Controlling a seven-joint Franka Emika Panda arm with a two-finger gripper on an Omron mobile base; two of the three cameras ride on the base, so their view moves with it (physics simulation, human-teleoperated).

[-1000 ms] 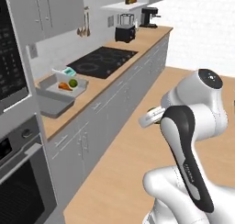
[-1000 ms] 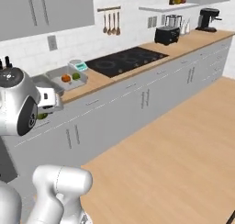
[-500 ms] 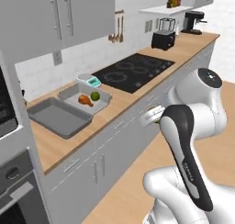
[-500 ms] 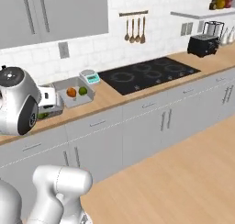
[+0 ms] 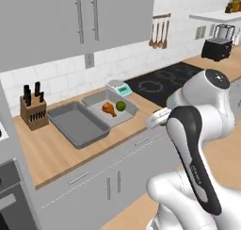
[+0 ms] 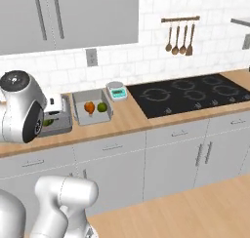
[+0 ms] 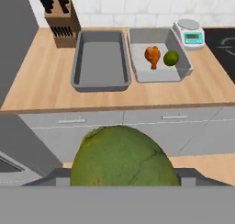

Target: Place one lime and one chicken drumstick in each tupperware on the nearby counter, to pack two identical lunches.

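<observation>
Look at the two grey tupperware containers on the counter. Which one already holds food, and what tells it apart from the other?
The tupperware nearer the kitchen scale holds a chicken drumstick and a lime. The other tupperware, beside the knife block, has nothing in it.

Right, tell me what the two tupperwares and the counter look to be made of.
Both tupperwares: probably plastic, judging by the matte uniform grey, rounded corners and molded rim, though the render leaves metal possible. Counter: light wood or wood-look laminate, warm tan with faint grain.

No text, label or number is legible on anything here.
</observation>
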